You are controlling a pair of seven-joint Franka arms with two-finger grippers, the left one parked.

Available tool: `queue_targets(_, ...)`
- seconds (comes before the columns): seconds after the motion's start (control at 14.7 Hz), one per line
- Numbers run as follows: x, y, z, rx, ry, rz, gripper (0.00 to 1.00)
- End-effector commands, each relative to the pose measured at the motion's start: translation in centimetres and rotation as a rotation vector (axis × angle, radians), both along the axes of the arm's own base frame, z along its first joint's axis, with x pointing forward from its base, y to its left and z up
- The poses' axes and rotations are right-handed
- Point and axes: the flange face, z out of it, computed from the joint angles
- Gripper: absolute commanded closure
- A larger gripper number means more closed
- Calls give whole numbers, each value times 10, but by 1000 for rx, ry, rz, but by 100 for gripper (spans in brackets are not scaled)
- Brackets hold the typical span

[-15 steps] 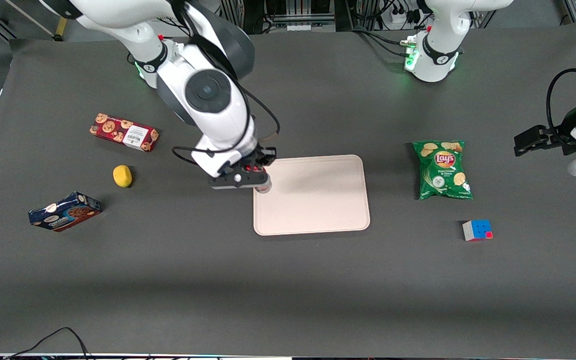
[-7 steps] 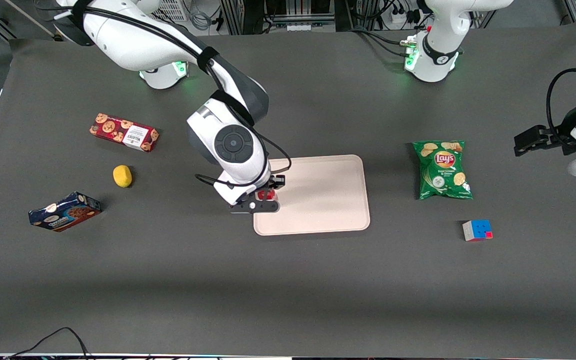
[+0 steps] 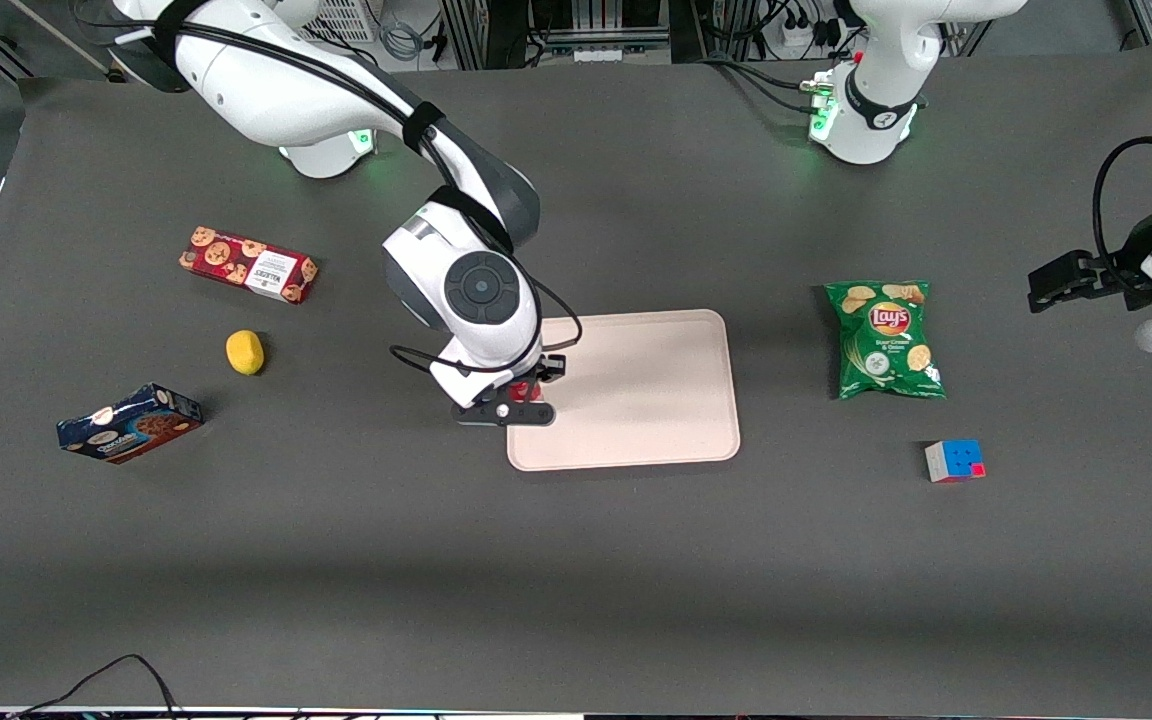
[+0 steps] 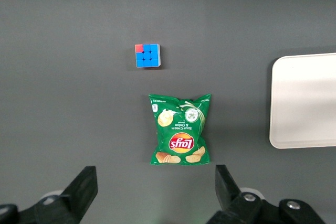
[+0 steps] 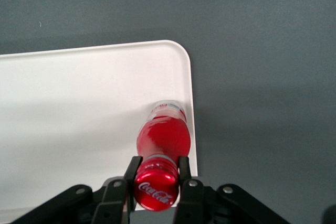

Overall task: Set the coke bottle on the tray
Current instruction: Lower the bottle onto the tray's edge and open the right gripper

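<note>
1. Right then, the gripper (image 5: pixel 157 174) was closed on the coke bottle (image 5: pixel 163 140), one black finger pressed against each side of the neck just under the red cap.
2. From the right wrist view, the bottle hung upright below the fingers, its cap between them and its clear base down over the tray (image 5: pixel 79 108), close to the rim near a rounded corner.
3. Whether the base actually touched the tray surface could not be told.
4. In the front view, the gripper (image 3: pixel 521 395) sat over the tray (image 3: pixel 636 400) at the edge toward the working arm's end of the table, and only a bit of red from the bottle (image 3: pixel 526 390) showed under the wrist.
5. Elsewhere on the table lay a red cookie box (image 3: pixel 248 264), a yellow lemon (image 3: pixel 244 352) and a blue snack box (image 3: pixel 129 423) toward the working arm's end.
6. A green chip bag (image 3: pixel 884 340) and a puzzle cube (image 3: pixel 954 460) lay toward the parked arm's end, well apart from the tray.
</note>
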Motion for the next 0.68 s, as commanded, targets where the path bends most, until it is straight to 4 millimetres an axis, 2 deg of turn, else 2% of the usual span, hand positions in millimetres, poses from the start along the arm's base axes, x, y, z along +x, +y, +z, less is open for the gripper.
queue_targets(0.0,-2,5,9,-2,-37,-21,87)
queue_targets(0.27,-2,6,8,7,-43,-35,82)
queue_targets(0.61,-1,8,5,16,-48,-36,55)
